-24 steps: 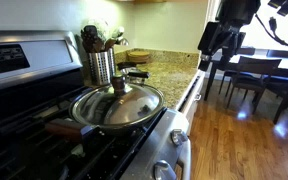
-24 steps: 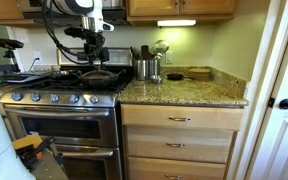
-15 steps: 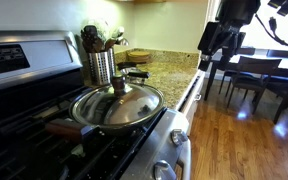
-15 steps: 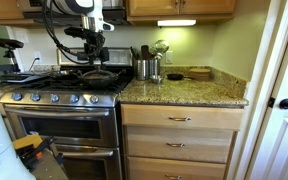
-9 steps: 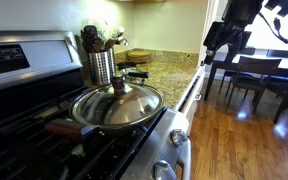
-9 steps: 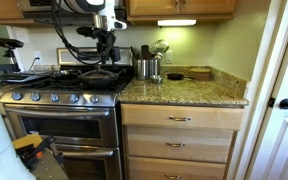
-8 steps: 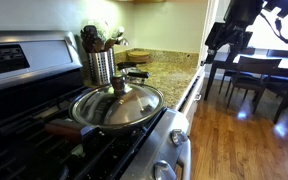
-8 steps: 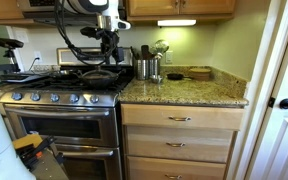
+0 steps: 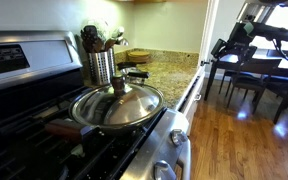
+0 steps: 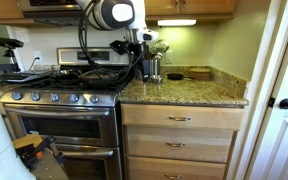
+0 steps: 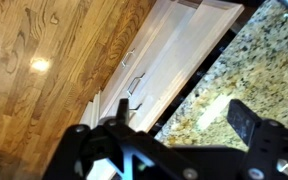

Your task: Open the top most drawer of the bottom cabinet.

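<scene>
The bottom cabinet stands right of the stove under a speckled granite top. Its top most drawer is slightly open, with a dark gap behind its front. In the wrist view the drawer shows as a pale front panel just past the granite edge, with a small metal handle. My gripper hangs above the counter's left part, open and empty. It also shows in an exterior view above the counter's front edge. In the wrist view the gripper is open over the counter edge.
A stove with a lidded pan stands beside the cabinet. A steel utensil crock and a wooden dish sit on the counter. A white door is at the right. Dining chairs stand on the wood floor.
The arm has moved sideways and a little down, near the cabinet's front edge. The drawer has stayed slightly open.
</scene>
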`<state>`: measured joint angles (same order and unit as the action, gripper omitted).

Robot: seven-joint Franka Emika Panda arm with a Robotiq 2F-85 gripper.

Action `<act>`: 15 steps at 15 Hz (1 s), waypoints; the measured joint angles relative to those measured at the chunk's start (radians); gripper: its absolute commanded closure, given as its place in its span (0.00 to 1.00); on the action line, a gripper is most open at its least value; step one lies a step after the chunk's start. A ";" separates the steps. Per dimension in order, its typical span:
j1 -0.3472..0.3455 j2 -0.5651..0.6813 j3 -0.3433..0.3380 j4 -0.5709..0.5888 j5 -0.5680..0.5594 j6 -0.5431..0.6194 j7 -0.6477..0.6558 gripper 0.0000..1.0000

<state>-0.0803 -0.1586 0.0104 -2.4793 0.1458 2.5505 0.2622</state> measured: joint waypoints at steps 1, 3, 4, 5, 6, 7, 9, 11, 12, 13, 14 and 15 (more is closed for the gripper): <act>-0.002 0.019 -0.004 0.003 -0.003 0.005 0.002 0.00; 0.001 0.023 -0.004 0.005 -0.003 0.005 0.000 0.00; 0.003 0.021 -0.003 0.005 -0.003 0.005 0.000 0.00; 0.003 0.019 -0.003 0.006 -0.003 0.005 0.000 0.00; 0.003 0.019 -0.003 0.006 -0.003 0.005 0.000 0.00; 0.003 0.018 -0.003 0.006 -0.003 0.005 0.000 0.00; 0.001 0.025 -0.007 0.007 -0.003 0.006 0.005 0.00; -0.004 0.042 -0.023 0.013 -0.003 0.020 0.021 0.00; -0.008 0.055 -0.034 0.019 -0.003 0.034 0.025 0.00; -0.014 0.071 -0.045 0.027 -0.003 0.052 0.030 0.00; -0.018 0.090 -0.058 0.037 -0.003 0.073 0.034 0.00; -0.024 0.113 -0.070 0.051 -0.003 0.096 0.037 0.00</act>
<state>-0.1040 -0.0457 -0.0595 -2.4287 0.1426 2.6462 0.2993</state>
